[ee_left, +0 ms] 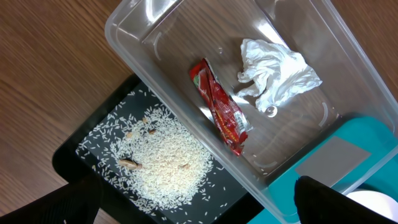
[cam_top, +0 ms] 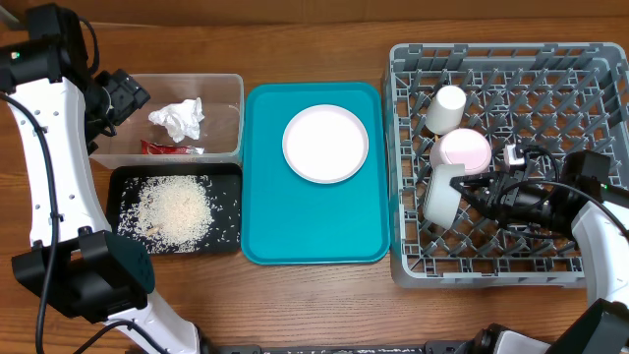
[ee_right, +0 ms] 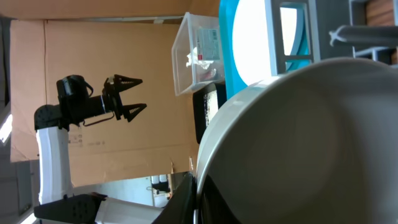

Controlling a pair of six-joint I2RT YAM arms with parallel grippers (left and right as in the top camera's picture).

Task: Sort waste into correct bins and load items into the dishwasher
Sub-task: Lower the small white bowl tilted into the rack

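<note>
1. Crumpled tissue (cam_top: 179,119) and red snack wrapper (cam_top: 167,148) lie apart inside the clear tub (cam_top: 239,118), near the table's far-left corner.
2. Rice grains (cam_top: 175,208) are heaped in the black tray (cam_top: 112,211), which sits against the tub's near side.
3. The left pincer (cam_top: 126,95) hovers over the tub's left rim with its jaws wide apart and nothing between them.
4. A teal tray (cam_top: 314,221) at the table's middle carries a round white plate (cam_top: 325,144) toward its far end.
5. The grey dish rack (cam_top: 550,265) fills the table's right side; a small white cup (cam_top: 446,108) and a pale pink bowl (cam_top: 462,150) stand in its far-left part.
6. The right pincer (cam_top: 480,193) is inside the rack, clamped together on the rim of the white bowl (cam_top: 442,197), which stands on edge just nearer than the pink bowl.
</note>
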